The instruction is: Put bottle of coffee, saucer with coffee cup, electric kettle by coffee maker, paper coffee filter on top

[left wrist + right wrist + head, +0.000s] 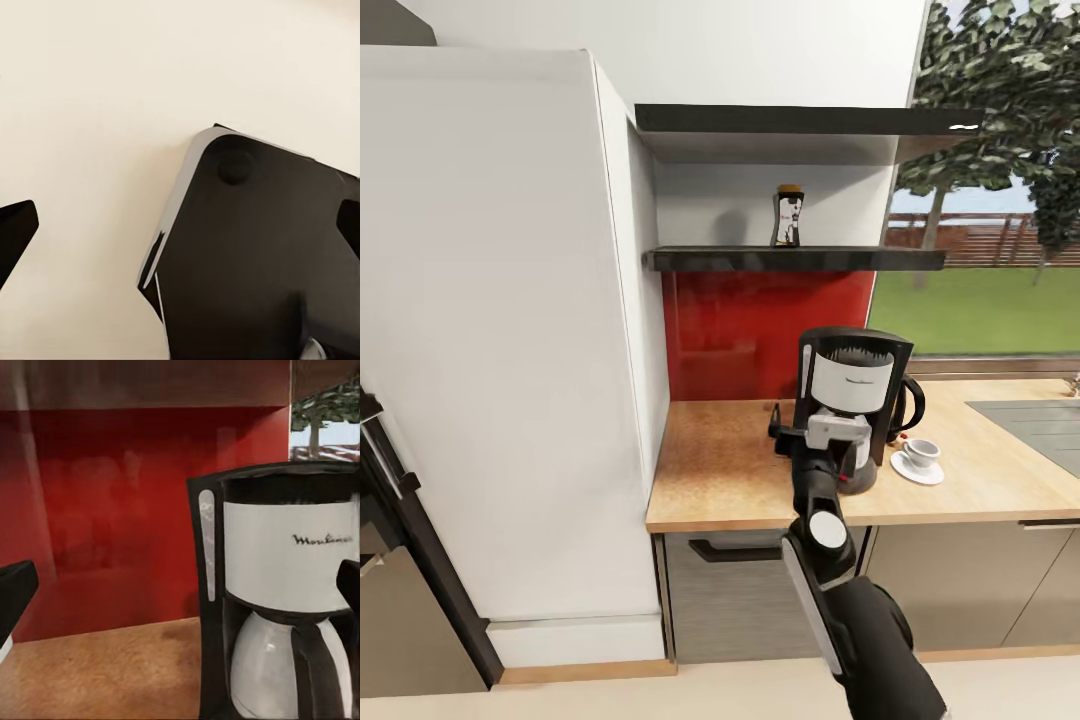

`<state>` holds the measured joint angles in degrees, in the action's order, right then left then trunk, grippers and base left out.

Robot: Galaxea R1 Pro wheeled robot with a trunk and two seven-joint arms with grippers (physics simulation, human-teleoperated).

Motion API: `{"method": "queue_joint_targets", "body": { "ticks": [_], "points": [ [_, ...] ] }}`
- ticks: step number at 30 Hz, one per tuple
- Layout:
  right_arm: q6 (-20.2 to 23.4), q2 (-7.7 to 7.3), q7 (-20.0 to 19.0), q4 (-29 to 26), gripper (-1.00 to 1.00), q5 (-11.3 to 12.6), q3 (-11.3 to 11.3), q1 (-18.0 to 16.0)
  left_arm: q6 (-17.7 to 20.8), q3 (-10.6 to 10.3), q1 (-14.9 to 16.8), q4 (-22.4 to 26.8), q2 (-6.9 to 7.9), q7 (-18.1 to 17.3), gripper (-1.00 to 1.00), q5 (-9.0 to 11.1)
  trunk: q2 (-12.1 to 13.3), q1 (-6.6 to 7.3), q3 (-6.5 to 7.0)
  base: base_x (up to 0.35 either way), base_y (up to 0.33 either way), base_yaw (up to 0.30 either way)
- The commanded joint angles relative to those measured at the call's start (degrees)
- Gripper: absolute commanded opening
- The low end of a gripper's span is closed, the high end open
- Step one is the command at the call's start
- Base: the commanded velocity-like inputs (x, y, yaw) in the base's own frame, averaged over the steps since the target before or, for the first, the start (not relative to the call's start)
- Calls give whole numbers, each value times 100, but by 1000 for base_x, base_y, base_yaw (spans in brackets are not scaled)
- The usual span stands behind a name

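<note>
The coffee maker stands on the kitchen countertop, close in front of my right gripper, which is open and holds nothing. The electric kettle is partly hidden behind the machine's right side. Just right of it the coffee cup sits on the saucer. The bottle of coffee stands on the kitchen shelf above. The paper coffee filter is out of view. My left gripper hangs open over the pale floor beside the robot's black base.
A tall white cabinet walls off the counter's left end. A red backsplash runs behind it, and a grey sink lies at the right. A second dark shelf hangs higher. A drawer sits below the worktop.
</note>
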<state>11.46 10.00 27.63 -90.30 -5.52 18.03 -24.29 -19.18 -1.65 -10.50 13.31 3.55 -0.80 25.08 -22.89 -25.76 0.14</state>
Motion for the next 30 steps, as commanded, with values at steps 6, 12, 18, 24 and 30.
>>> {"method": "queue_joint_targets", "body": {
  "ticks": [6, 12, 18, 24, 30],
  "points": [
    [351, 0, 305, -5, 100, -76, 6, -445, -7, -19, -5, -20, 5, -8, 100, 42, -3, -2, -1, 0, 0, 0],
    [715, 0, 671, -5, 100, -78, -11, -1159, -7, -18, -5, -90, 5, -8, 100, 36, -3, -2, -1, 0, 0, 0],
    [1163, 0, 843, -5, 100, -79, -18, -1817, -7, -19, -5, -107, 13, -8, 100, 29, -3, -2, -1, 0, 0, 0],
    [1549, 0, 904, -5, 100, -79, -24, -2291, -7, -19, -5, -104, 19, -8, 100, 8, -3, -2, -1, 0, 0, 0],
    [2321, 0, 957, -5, 100, -64, -194, -3093, -7, -19, -5, -93, 23, -11, 100, -2, -3, -2, -1, 0, 0, 0]
  ]
}}
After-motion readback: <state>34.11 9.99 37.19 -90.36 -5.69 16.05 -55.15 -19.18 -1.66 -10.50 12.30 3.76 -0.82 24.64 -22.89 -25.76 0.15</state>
